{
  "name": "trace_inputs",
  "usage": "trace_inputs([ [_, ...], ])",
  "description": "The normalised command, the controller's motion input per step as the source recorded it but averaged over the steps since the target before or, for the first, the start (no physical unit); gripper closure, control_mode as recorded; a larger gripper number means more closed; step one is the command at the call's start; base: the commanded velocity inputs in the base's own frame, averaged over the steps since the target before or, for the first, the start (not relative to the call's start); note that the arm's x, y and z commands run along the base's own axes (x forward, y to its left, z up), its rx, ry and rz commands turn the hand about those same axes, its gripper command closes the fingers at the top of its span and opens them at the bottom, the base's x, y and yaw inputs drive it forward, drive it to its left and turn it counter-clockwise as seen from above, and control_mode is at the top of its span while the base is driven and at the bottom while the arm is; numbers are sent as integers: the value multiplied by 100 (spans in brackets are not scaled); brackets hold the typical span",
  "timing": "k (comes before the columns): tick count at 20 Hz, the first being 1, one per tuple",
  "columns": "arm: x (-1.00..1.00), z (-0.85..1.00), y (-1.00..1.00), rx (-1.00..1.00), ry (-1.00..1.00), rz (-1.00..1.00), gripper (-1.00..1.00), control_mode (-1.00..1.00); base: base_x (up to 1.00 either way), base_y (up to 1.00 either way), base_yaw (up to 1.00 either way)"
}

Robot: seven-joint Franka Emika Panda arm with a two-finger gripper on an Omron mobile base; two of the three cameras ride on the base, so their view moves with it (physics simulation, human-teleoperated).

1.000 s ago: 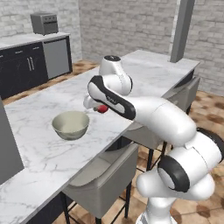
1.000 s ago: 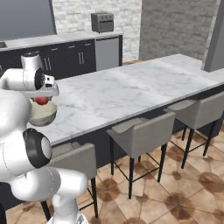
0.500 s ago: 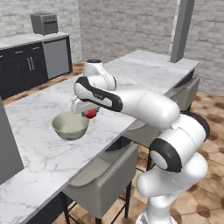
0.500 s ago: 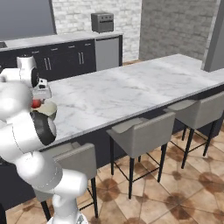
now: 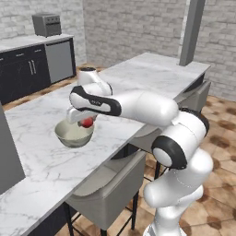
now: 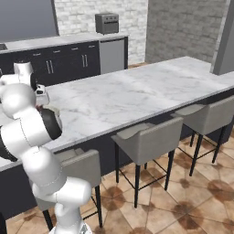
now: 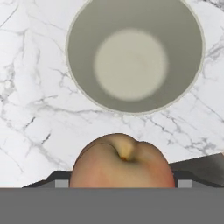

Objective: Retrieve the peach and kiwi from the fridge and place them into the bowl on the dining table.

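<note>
Marble top: dining table [image 5: 41, 161] carried the bowl [image 5: 73, 133], empty inside.
Peach [image 7: 123, 162]: clamped in the gripper [image 5: 85, 120], jaws closed on it, hanging by the bowl's near rim.
Risk: judged not yet centred; let go here, it could clip the rim and roll across the marble.
Kiwi: not located.
Writing: none legible anywhere.
</note>
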Motion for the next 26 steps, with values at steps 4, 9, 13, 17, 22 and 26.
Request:
trace_inputs([
  [4,21,-3,12,0,0,0,100,-100,0,0,0],
  [9,24,-18,3,0,0,0,100,-100,0,0,0],
  [13,18,-38,2,0,0,0,100,-100,0,0,0],
  [17,19,-37,8,0,0,0,100,-100,0,0,0],
  [22,26,-16,13,0,-1,0,100,-100,0,0,0],
  [26,30,-10,16,0,-2,0,100,-100,0,0,0],
])
